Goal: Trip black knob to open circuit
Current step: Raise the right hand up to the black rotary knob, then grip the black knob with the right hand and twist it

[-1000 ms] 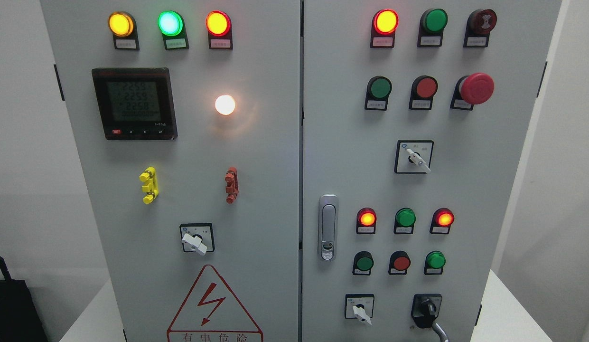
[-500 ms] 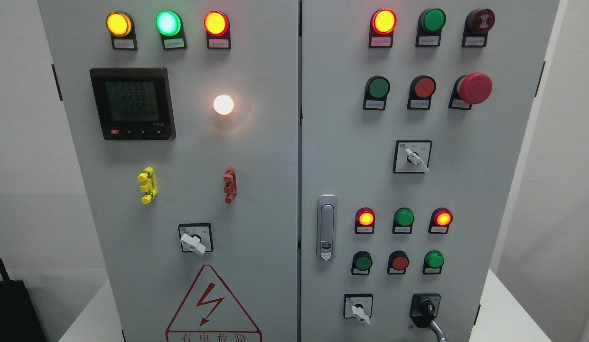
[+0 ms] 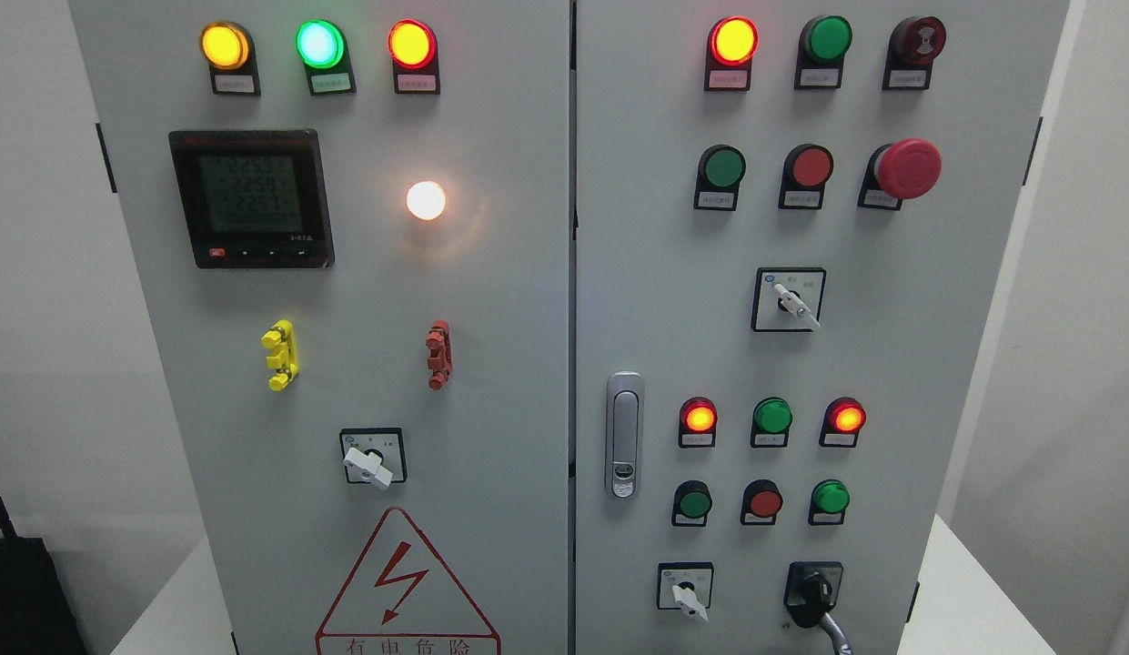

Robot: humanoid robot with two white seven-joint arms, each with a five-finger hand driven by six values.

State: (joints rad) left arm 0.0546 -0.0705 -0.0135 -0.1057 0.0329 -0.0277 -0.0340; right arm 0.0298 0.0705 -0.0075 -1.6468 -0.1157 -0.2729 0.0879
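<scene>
The black knob (image 3: 813,595) sits on a black square plate at the lower right of the grey control cabinet (image 3: 564,273). Its handle points down and to the right, ending in a grey curved piece that runs off the bottom edge. No robot hand or arm shows in the head view.
A white selector switch (image 3: 686,598) sits just left of the black knob. Above it are rows of red and green lamps and buttons, a door latch (image 3: 624,435) and a red mushroom stop button (image 3: 906,168). The left door carries a meter (image 3: 251,197) and another selector (image 3: 370,464).
The whole cabinet has shifted slightly left in the picture, as the camera drifted. Nothing on the panel has changed.
</scene>
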